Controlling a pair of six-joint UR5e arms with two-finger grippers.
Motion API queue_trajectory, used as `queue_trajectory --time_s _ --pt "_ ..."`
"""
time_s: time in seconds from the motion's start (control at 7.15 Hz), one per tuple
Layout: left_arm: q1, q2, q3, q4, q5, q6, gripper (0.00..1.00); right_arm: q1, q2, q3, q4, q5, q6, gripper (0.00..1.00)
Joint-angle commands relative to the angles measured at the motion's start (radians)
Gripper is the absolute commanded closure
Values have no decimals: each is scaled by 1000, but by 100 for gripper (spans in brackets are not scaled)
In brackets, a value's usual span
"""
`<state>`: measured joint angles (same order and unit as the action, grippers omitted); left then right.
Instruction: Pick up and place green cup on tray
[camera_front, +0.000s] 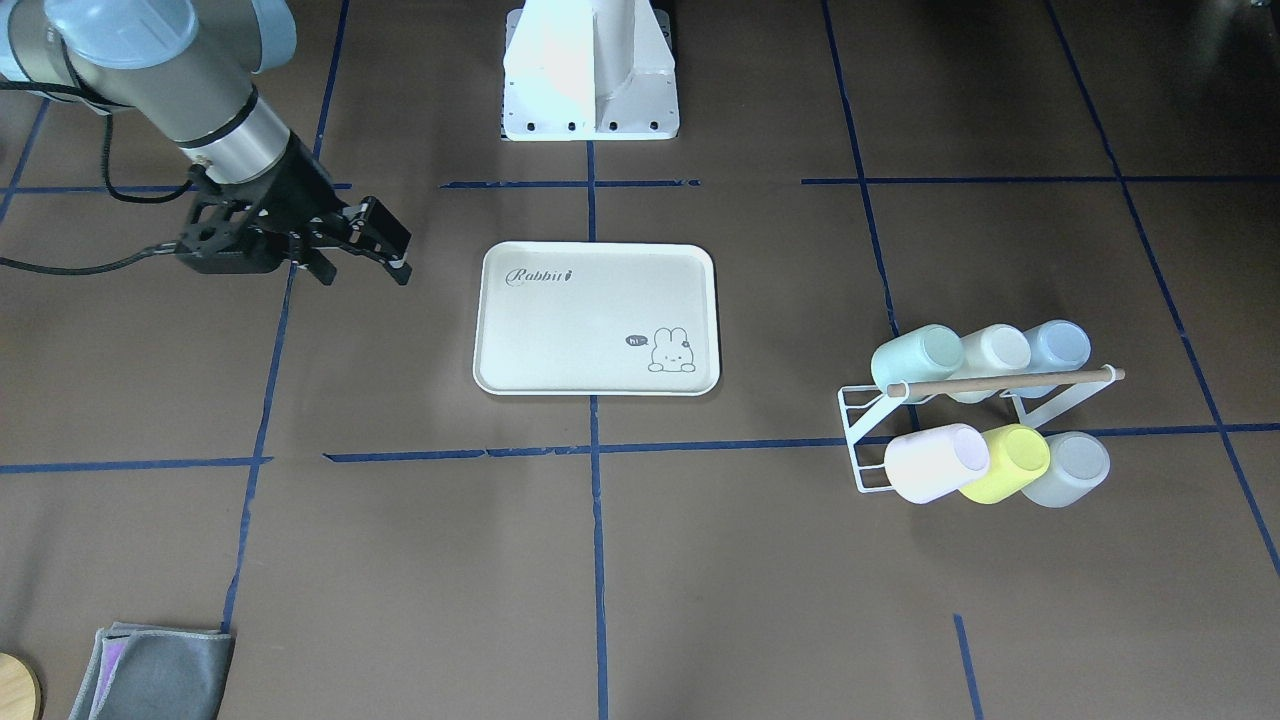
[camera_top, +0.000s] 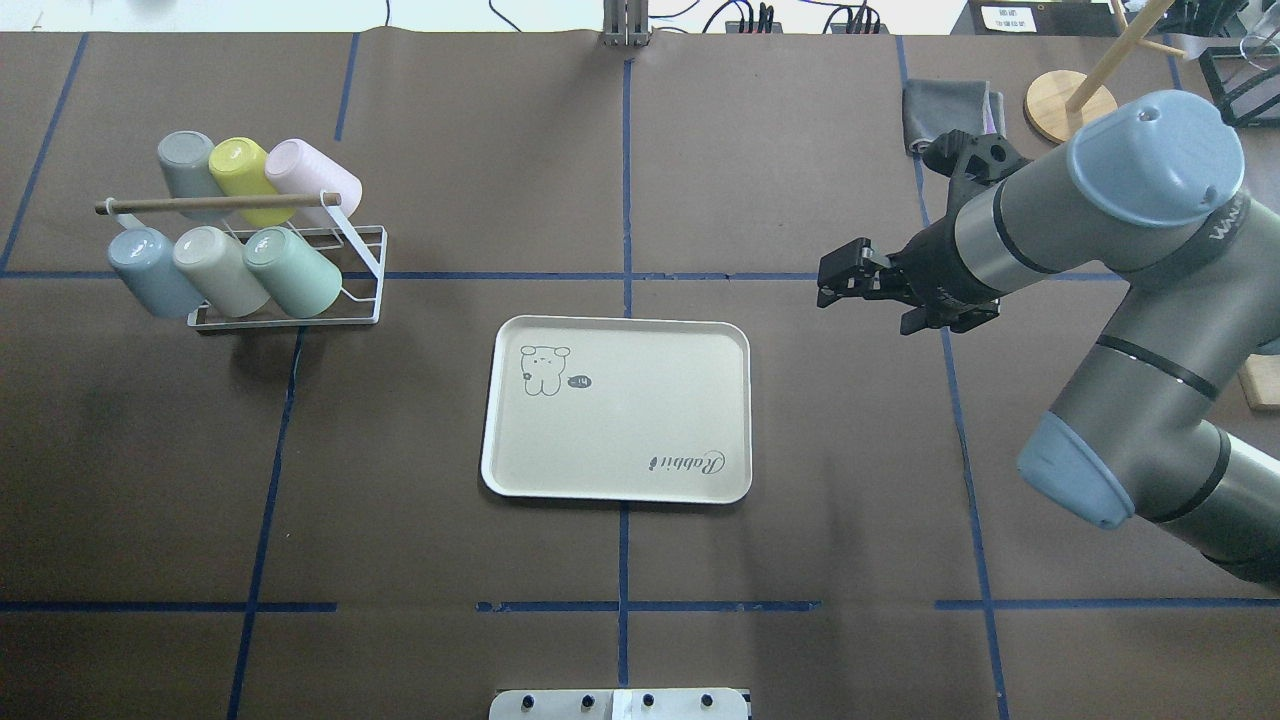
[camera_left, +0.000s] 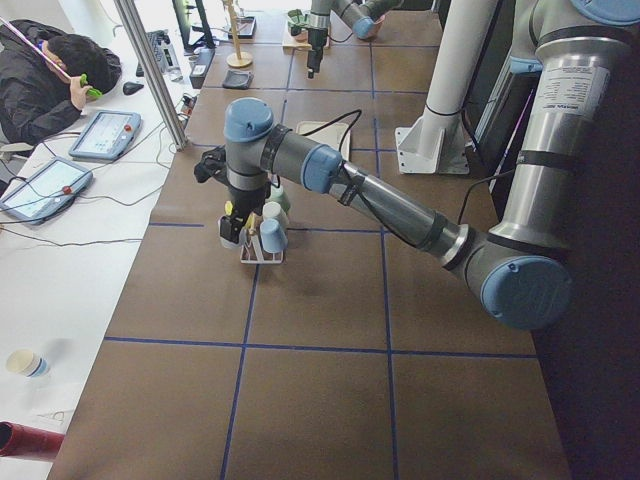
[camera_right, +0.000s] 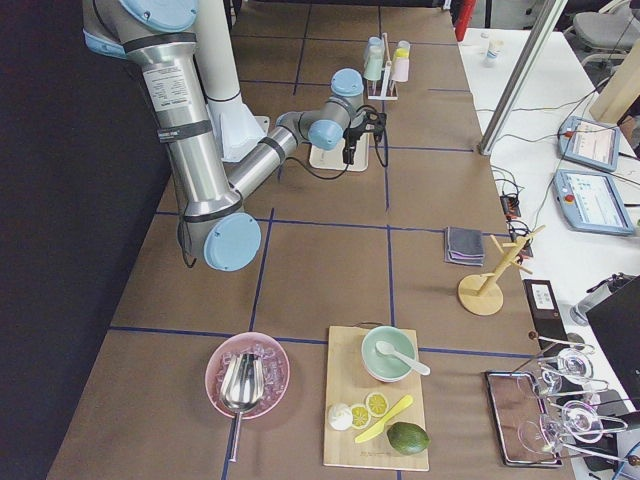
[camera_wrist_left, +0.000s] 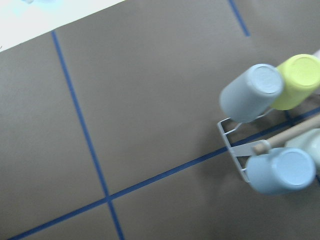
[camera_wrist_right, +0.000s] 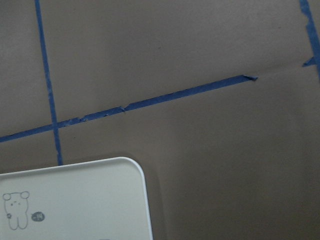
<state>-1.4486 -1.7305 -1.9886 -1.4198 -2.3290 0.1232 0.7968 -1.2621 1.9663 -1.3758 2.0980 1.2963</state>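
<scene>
The green cup lies on its side on a white wire rack, at the end of the row nearest the tray, next to a cream cup and a light blue cup. It also shows in the overhead view. The tray lies flat and bare at the table's middle; one of its corners shows in the right wrist view. My right gripper hovers open and empty beside the tray, on the side away from the rack. My left gripper hangs by the rack's outer end; it is open.
A pink, a yellow-green and a grey cup fill the rack's other row. A wooden rod lies across the rack. A folded grey cloth and a wooden stand sit at the far right. Blue tape lines cross the brown table.
</scene>
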Motion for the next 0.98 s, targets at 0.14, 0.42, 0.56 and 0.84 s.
queue_trajectory --time_s 0.14,0.42,0.56,0.84 --pt "262 -9 -266 242 366 1 0 120 -16 34 -268 2 -311 0" --pt "435 -8 -363 301 634 6 0 180 -106 57 -296 2 -507 0" --pt "524 -9 -395 336 763 56 0 220 -143 56 -295 4 -590 0" --pt "611 -84 -409 442 980 249 0 274 -190 54 -295 4 -685 0"
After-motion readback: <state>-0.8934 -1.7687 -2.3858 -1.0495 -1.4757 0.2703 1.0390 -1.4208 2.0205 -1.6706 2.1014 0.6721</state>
